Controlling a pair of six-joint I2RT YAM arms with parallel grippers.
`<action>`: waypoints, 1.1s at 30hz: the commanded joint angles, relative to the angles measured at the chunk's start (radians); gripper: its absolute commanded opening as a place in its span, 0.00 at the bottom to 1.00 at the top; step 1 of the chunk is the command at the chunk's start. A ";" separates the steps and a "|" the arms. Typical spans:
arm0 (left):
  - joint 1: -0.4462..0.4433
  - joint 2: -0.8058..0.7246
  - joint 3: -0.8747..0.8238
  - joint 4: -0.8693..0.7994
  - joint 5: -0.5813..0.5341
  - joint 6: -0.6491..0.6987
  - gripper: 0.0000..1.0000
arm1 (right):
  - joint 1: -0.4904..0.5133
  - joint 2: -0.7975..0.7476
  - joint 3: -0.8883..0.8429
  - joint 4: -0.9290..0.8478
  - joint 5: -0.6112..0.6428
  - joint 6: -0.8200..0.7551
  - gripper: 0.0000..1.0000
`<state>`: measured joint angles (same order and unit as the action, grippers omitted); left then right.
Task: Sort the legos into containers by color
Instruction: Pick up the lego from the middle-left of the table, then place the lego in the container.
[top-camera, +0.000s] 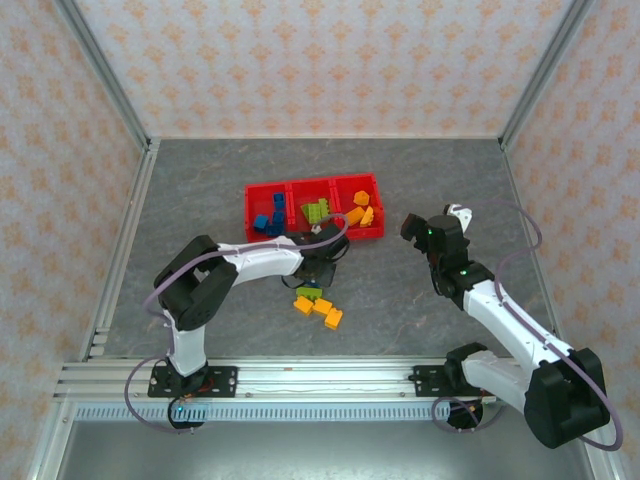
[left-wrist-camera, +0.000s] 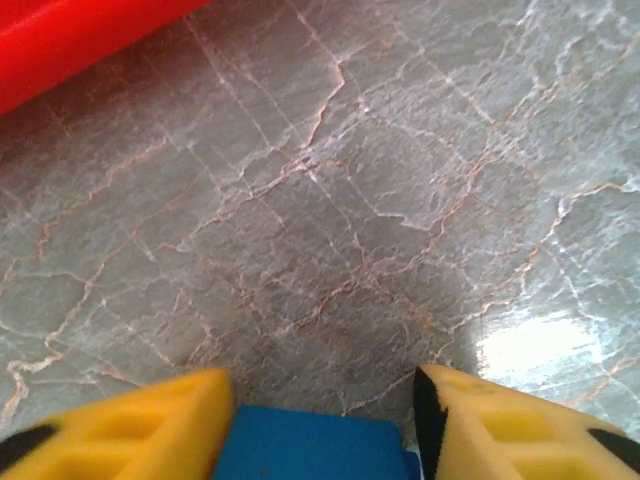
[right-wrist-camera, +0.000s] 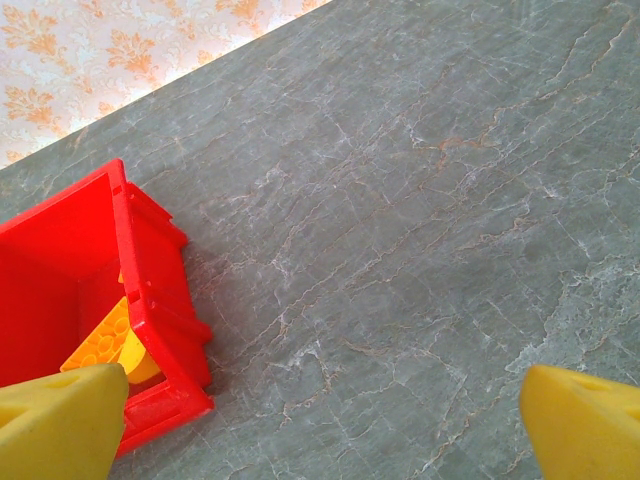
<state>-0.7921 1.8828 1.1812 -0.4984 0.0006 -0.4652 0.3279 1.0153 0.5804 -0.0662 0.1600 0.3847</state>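
a blue brick sits between the yellow fingers of the left gripper, which is closing on it; only its top edge shows, and its long side seems to run straight across from finger to finger. it is still on the grey table, just in front of the red tray, whose wall cuts the upper left corner of the wrist view. the coming move turns on that: in the top view the left bin, where the blue bricks lie, is up and to the left of the gripper, so the carry probably goes forward and leftward over the near wall. the tray has three bins: roughly four blue bricks in the left one, though they overlap and the count is unsure; lime green ones in the middle bin and orange ones in the right bin, too bunched to count. on the table near the left gripper lie four loose bricks, one green brick and three orange bricks, and the left arm is plainly nearer to them. the right gripper hangs beside the tray's right end with fingers spread wide and nothing between them, an orange brick showing inside the nearest bin.
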 joint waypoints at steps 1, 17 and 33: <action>-0.008 0.013 0.018 -0.052 -0.013 0.006 0.45 | -0.007 0.002 0.006 -0.010 0.026 0.000 1.00; 0.110 -0.167 0.038 -0.081 -0.175 -0.013 0.35 | -0.007 -0.006 0.003 -0.012 0.028 -0.003 1.00; 0.410 -0.123 0.202 0.124 -0.333 0.069 0.35 | -0.007 -0.019 0.022 -0.031 0.045 -0.023 1.00</action>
<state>-0.4019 1.7008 1.3369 -0.4103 -0.2764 -0.4347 0.3279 1.0142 0.5816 -0.0734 0.1642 0.3805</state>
